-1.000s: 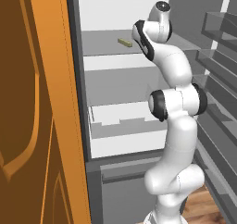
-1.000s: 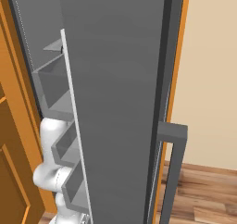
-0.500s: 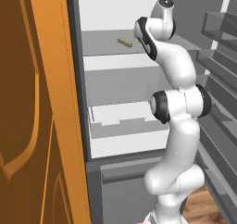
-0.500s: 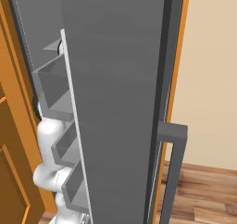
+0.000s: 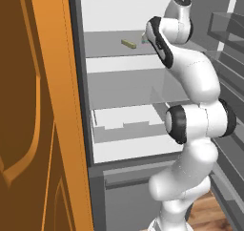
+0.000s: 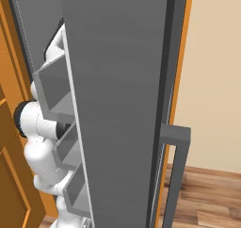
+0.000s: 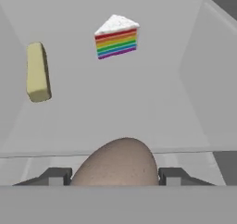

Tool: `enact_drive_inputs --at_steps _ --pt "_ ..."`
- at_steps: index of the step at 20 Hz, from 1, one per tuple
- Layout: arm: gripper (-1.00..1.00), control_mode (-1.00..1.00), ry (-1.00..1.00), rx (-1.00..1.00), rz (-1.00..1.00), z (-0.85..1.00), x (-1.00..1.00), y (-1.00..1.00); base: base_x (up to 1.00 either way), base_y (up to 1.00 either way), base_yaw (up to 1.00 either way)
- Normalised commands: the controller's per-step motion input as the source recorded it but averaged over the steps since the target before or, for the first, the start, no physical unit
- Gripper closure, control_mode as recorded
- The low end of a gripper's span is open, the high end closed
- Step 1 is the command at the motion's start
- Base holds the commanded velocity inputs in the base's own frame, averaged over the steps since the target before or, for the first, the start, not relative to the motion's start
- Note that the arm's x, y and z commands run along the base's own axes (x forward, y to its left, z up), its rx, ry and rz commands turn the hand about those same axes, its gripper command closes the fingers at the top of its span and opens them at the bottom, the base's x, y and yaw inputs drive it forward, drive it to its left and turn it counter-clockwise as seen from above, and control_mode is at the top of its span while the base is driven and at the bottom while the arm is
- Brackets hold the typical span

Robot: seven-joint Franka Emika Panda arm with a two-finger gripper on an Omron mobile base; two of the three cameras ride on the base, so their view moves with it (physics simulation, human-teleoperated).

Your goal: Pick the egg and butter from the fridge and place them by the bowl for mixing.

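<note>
The gripper (image 7: 113,177) is closed on the egg (image 7: 114,162), which sits between its fingertips above the fridge (image 5: 124,77) shelf. The butter (image 7: 37,71) lies on that shelf, apart from the cake slice (image 7: 116,37).

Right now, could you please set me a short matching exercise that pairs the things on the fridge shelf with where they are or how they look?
Things:
1. egg
2. butter
3. cake slice
4. fridge door

Descriptions:
A. rainbow-striped with white top, at the back of the shelf
B. swung open, its racks facing inward
C. brown and rounded, between the fingers of the gripper
D. pale yellow stick, lying left of the cake in the hand view

Pairs: 1-C, 2-D, 3-A, 4-B
</note>
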Motion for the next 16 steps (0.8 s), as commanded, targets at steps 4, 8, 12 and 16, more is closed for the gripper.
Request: enact_drive_inputs --at_steps 4,8,12,16 --pt "1.0 -1.0 0.0 0.0 0.0 -0.38 -0.88 0.05 0.0 0.0 0.0" --pt "1.0 -1.0 -0.03 -0.01 0.0 -0.16 -0.99 0.1 0.0 0.0 0.0" --pt "1.0 -1.0 0.0 -0.03 0.0 -0.13 -1.0 0.29 0.0 0.0 0.0" --pt "1.0 -1.0 0.01 0.0 0.0 -0.09 -1.0 0.26 0.0 0.0 0.0"
